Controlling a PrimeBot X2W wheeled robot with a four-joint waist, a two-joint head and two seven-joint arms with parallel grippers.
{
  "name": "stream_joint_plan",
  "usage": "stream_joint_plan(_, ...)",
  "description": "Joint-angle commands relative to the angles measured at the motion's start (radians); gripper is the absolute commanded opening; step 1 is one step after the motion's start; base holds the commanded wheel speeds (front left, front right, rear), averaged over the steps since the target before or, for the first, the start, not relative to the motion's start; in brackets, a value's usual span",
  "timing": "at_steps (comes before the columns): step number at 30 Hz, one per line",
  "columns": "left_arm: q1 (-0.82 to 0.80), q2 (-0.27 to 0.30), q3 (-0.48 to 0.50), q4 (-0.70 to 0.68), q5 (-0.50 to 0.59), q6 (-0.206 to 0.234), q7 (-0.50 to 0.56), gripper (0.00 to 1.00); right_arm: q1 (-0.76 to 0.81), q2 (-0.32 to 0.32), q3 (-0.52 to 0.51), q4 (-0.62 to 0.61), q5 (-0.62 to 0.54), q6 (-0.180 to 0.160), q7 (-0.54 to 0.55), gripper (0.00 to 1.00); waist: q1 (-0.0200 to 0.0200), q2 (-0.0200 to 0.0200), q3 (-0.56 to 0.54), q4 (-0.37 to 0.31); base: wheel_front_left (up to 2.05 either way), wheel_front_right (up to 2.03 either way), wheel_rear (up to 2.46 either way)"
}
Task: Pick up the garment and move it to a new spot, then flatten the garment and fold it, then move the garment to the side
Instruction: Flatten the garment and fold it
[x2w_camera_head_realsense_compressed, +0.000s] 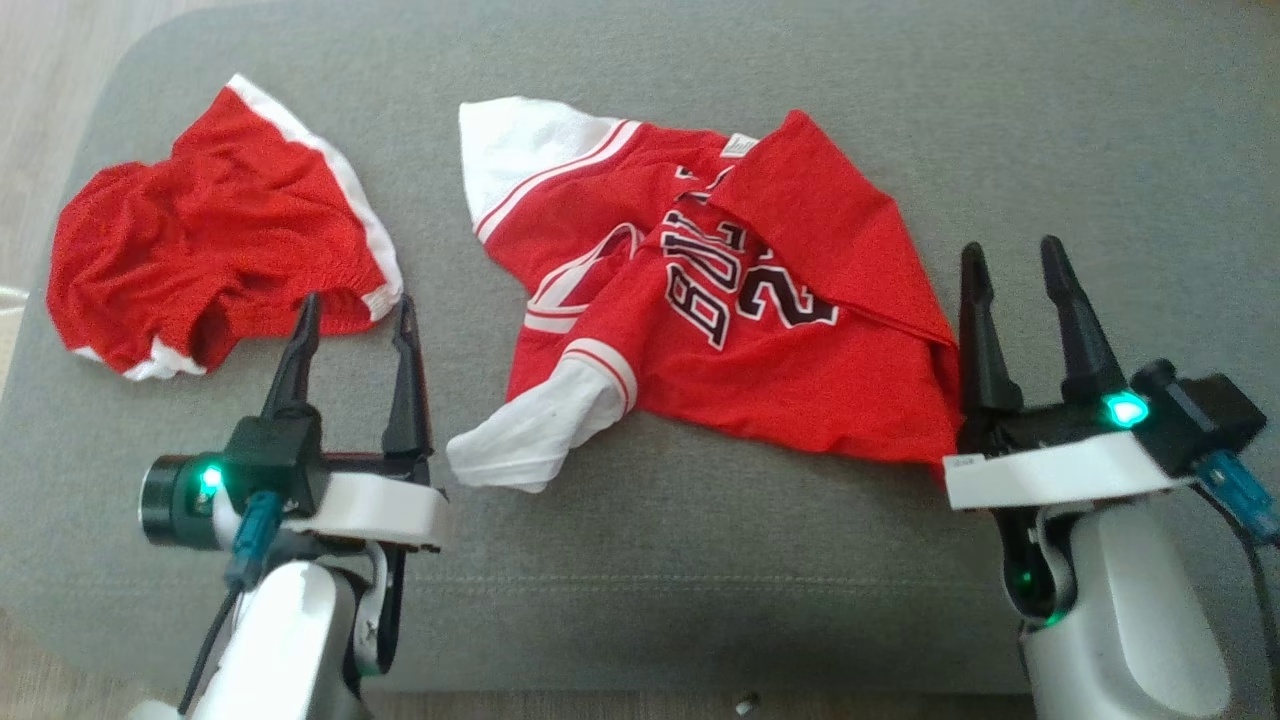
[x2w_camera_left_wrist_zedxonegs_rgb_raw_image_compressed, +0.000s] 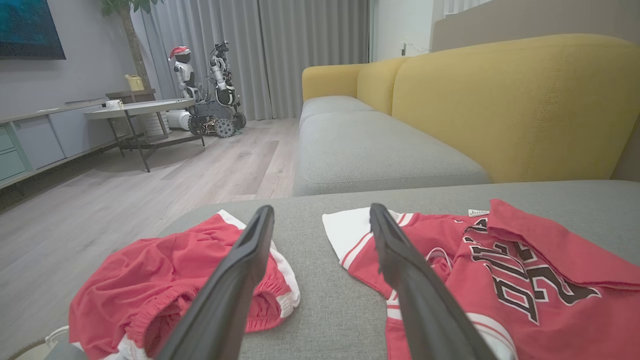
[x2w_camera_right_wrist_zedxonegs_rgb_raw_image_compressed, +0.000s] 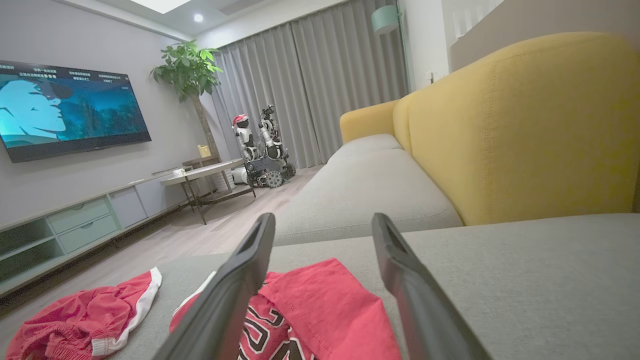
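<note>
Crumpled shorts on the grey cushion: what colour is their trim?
The red shorts have white trim; clearest in head view.

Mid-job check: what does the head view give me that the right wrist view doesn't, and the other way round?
Head view: the open left gripper near the crumpled red shorts with white trim, and the red basketball jersey with its lower white sleeve. Right wrist view: the wall-mounted television, the yellow fabric sofa back and a potted plant. Both: jersey, shorts, grey cushion, open right gripper.
</note>
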Motion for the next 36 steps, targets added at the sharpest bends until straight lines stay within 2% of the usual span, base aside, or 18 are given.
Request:
stream_joint_plan(1,-0.022,0.002,0.042,-0.043,0.016,-0.009,-0.005,1.0,-0.052,0.002,0.036,-0.022,-0.012,0.007,-0.003,1.0,0.0,0.0,0.013,0.014,0.0,0.0,0.0)
stream_joint_plan(7,-0.041,-0.042,0.039,-0.067,0.036,-0.052,-0.005,1.0,-0.186,-0.002,0.065,0.073,-0.131,0.007,0.07,1.0,0.0,0.0,0.074,0.079,0.0,0.0,0.0)
stream_joint_plan(15,-0.056,-0.079,0.016,-0.046,0.041,-0.075,-0.005,1.0,-0.365,-0.084,0.12,0.277,-0.163,0.007,0.175,1.0,0.0,0.0,0.145,0.151,0.0,0.0,0.0)
stream_joint_plan(24,-0.087,-0.09,-0.012,-0.036,0.037,-0.064,-0.005,1.0,-0.472,-0.145,0.203,0.453,-0.163,0.007,0.193,1.0,0.0,0.0,0.186,0.193,0.0,0.0,0.0)
stream_joint_plan(36,-0.102,-0.091,-0.032,-0.029,0.029,-0.05,-0.005,1.0,-0.531,-0.153,0.2,0.579,-0.195,0.007,0.154,1.0,0.0,0.0,0.207,0.195,0.0,0.0,0.0)
